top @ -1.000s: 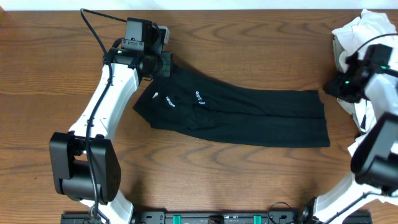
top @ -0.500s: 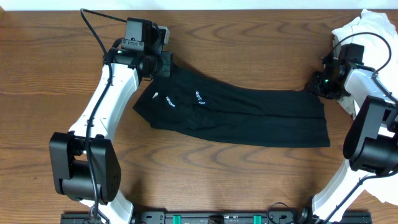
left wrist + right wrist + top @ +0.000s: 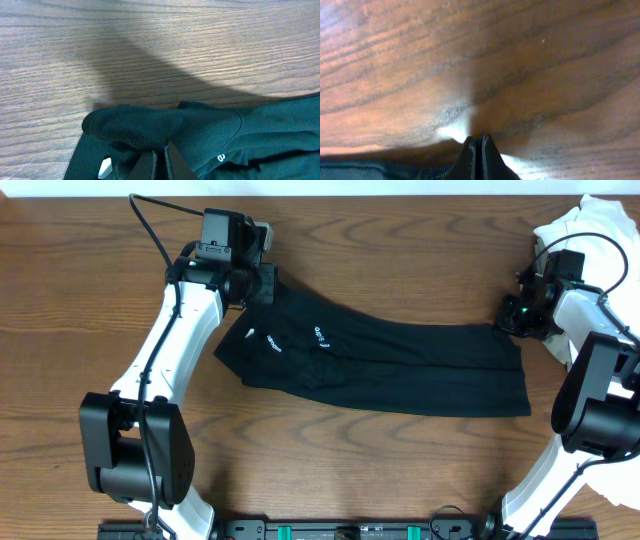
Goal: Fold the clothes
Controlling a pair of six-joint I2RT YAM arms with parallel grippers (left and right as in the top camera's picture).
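**Black cloth stretched between two closed grippers**

Black, soft and matt, the T-shirt (image 3: 380, 365) lies folded into a long band across the middle of the brown wooden table (image 3: 400, 470). The band runs from the far left side down toward the right, and its right end is cut almost straight. The wood has a clear wavy grain. Near the left end of the cloth a small white logo (image 3: 272, 343) and a short line of white lettering (image 3: 320, 337) show. In the left wrist view the fabric has a fine knitted texture and rises in a rounded ridge.

The left gripper (image 3: 258, 280) stands at the upper left tip of the T-shirt. Its fingers (image 3: 172, 162) are clenched on that bunched ridge of cloth.

The right gripper (image 3: 503, 320) is at the upper right corner of the band. In the right wrist view its fingertips (image 3: 470, 155) are pressed fully together, and the black hem reaches just up to them. Whether cloth is caught between them I cannot tell.

White crumpled garments (image 3: 590, 225) lie heaped at the far right edge of the table, behind the right arm.
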